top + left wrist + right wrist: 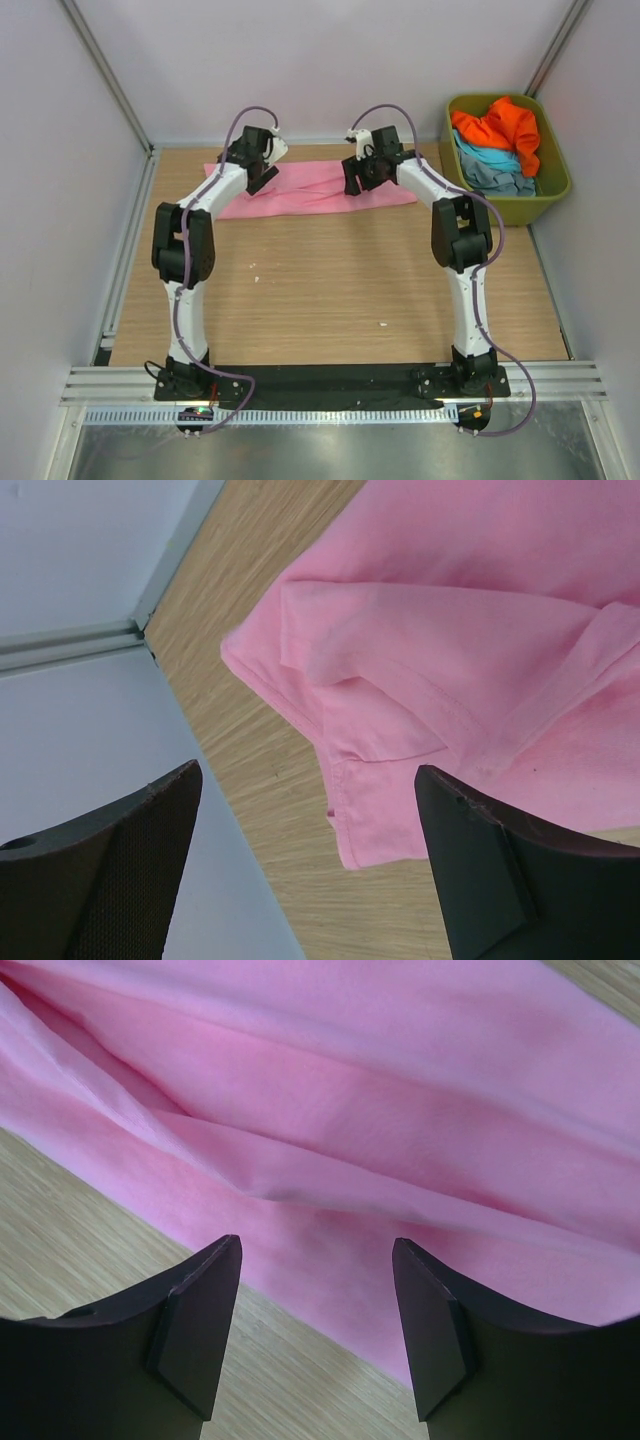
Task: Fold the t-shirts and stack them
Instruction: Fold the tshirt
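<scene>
Pink tee (315,188): lies flat as a long band along the far edge of the counter (330,290), running from near the far-left corner to past the middle. A sleeve is turned over at its left end.
Fold stage: it looks folded lengthwise, probably awaiting a crosswise fold. It is not stacked yet.
Left claw (310,880): spread wide and empty, hanging over the band's left end.
Right claw (315,1330): spread and empty, hanging over the band's near hem toward its right end.
Reason for placing: with one claw at each end, they seem set to pinch both ends together and keep the cloth even.
Other tees: orange tee (505,125), light blue tee (490,157) and grey-blue tee (505,180) are heaped in the tub (555,190) at the far-right corner, apparently waiting their turn.
</scene>
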`<state>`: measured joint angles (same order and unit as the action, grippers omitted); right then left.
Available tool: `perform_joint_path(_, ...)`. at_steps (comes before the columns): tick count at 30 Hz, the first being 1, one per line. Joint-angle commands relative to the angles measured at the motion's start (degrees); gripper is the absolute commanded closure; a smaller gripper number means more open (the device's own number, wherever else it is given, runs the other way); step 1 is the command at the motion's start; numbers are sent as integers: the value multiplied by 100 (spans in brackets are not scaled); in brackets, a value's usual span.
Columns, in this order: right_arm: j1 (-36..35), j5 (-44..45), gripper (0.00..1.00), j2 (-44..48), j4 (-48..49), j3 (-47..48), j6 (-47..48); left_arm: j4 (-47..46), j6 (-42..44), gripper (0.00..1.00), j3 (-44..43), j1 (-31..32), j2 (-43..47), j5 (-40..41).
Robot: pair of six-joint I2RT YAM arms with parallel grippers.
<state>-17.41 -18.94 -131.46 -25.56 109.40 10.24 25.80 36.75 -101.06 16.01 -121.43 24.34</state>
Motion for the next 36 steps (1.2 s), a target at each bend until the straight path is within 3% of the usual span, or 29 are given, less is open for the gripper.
perform_joint_path(1,-8,66,32,-38,280,-16,-57,-392,166,12,-195,16,-188,-25)
perform_joint_path(7,9,22,32,-99,236,63,-92,249,-238,16,-993,16,-688,-237)
perform_joint_path(14,132,-5,32,-91,201,107,-145,855,-520,25,-1162,16,-777,-377)
perform_joint_path(23,150,22,32,-11,209,-16,-145,1041,-792,25,-486,25,-145,-649)
perform_joint_path(36,97,48,32,68,245,-200,-145,1366,-1030,29,-213,25,172,-931)
